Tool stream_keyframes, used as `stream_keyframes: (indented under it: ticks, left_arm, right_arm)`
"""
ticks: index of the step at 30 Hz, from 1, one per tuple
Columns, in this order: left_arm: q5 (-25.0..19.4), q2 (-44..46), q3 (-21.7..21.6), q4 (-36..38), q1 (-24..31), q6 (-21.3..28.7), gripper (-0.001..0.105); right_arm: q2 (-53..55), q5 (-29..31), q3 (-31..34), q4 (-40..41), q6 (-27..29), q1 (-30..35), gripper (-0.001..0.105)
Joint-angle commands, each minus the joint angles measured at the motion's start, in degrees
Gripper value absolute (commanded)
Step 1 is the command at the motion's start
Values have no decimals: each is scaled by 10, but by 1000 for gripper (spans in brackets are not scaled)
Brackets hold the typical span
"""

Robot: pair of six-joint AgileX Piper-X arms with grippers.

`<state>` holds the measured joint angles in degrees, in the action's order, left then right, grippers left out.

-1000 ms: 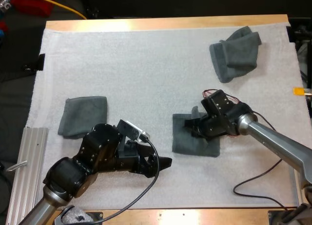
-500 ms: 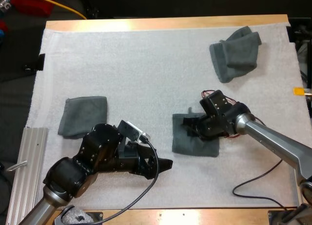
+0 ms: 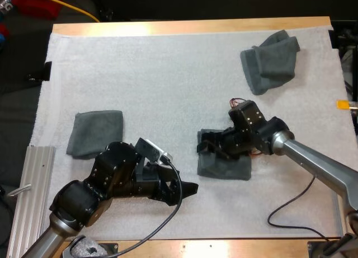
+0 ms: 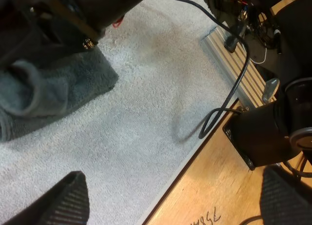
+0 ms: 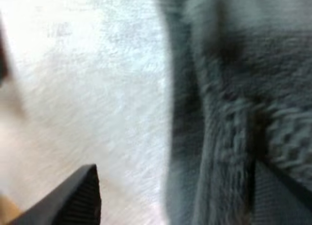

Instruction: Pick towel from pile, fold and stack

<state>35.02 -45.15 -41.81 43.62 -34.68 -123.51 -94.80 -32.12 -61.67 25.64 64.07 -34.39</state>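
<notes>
By the near edge of the mat (image 3: 168, 73): left gripper (image 3: 189, 188), fingers apart. Mid-mat: right gripper (image 3: 206, 147), fingers spread astride the left edge of the middle towel (image 3: 226, 165). Risks pinching one layer only, dragging the fold open. Farther: folded towel (image 3: 95, 132) by left edge, crumpled towel (image 3: 271, 59) at far right corner.

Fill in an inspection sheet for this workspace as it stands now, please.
Surface: white mat covering a wooden table.
Job's things: folded towel left; flat towel centre; crumpled towel far right.
Clutter: ribbed metal rail off the mat's near-left edge.
Grippers: left gripper open over bare mat; right gripper open, straddling the flat towel's edge.
Cables: black cable looped on mat, near right; yellow cable beyond far-left corner.
Surroundings: dark space beyond the table's far side.
</notes>
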Motion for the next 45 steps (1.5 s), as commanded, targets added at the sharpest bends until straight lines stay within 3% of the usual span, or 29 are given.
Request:
stream_keyframes:
  ticks: [1, 12, 23, 28, 36, 45]
  left_arm:
    - [4, 5, -4, 2, -2, 6, 70]
    - [4, 5, -4, 2, -2, 6, 70]
    - [4, 5, -4, 2, -2, 6, 70]
    - [4, 5, -4, 2, -2, 6, 70]
    - [-12, 5, -4, -2, -2, 8, 70]
    - [-40, 5, -4, -13, -2, 26, 70]
  right_arm:
    - [9, -20, -3, -4, 7, -6, 63]
    - [-7, 2, 2, -10, -1, -59, 63]
    - [-13, 12, 2, -13, -9, -65, 63]
    - [31, 62, 2, -12, -3, -65, 63]
    - [130, 230, 2, 57, 17, -65, 63]
    - [209, 267, 2, 167, 39, -65, 63]
